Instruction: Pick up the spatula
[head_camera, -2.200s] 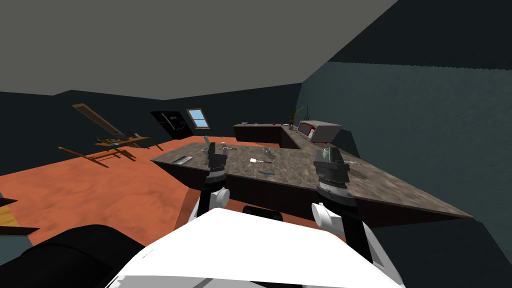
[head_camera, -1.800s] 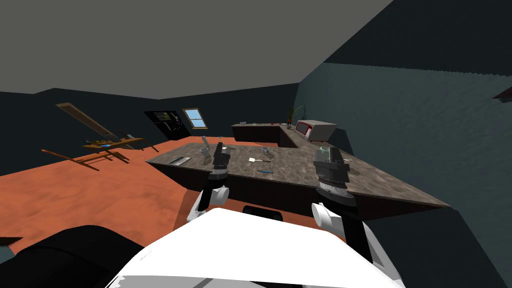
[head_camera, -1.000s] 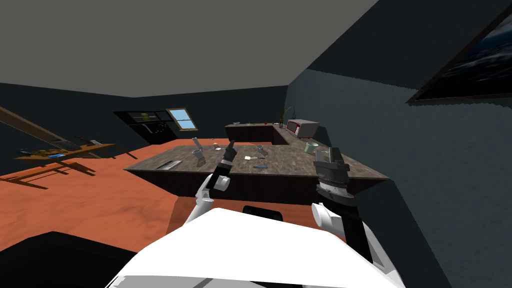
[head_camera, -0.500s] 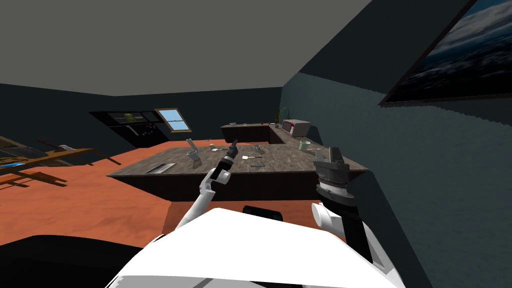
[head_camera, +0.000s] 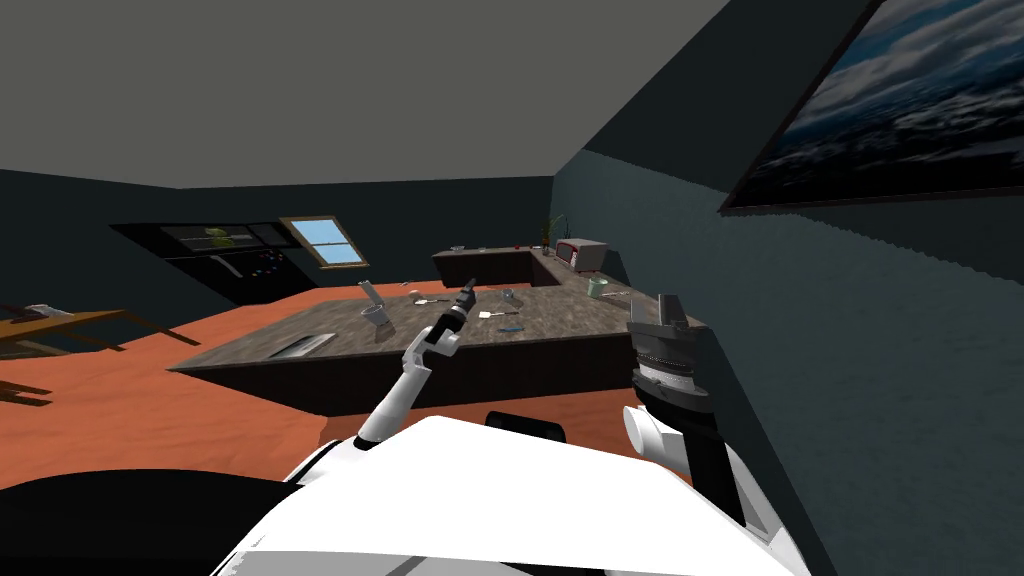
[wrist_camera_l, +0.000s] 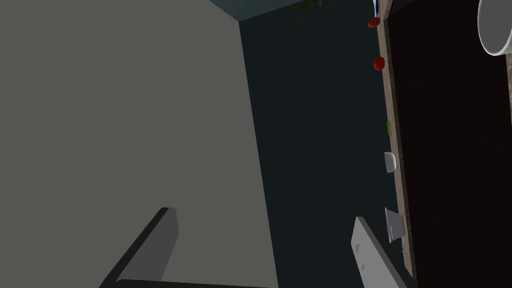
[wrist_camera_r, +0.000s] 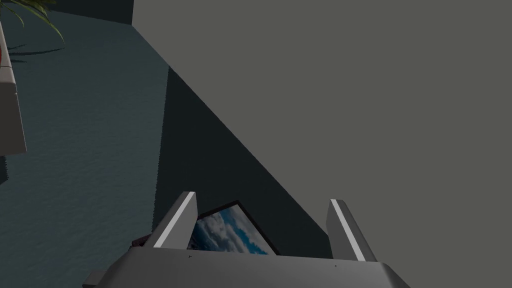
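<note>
Counter (head_camera: 575, 318): wide slab across mid-frame. Right gripper (head_camera: 669, 300), right of centre: fingers apart, idle. Left gripper (head_camera: 469, 287), centre, above counter: fingers apart, aimed up and away.

Step judged: early reach, nothing grasped.

Spatula (head_camera: 488, 315): white, flat on counter, just right of left gripper.

Next: tip left wrist down, descend over handle, close.

Cup (head_camera: 378, 318), left of centre: holds tilted utensil. Mug (head_camera: 597, 288), right of centre: contents unclear.

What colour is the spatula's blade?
White, with a dark handle: spatula on the counter, best in the head view.
</note>
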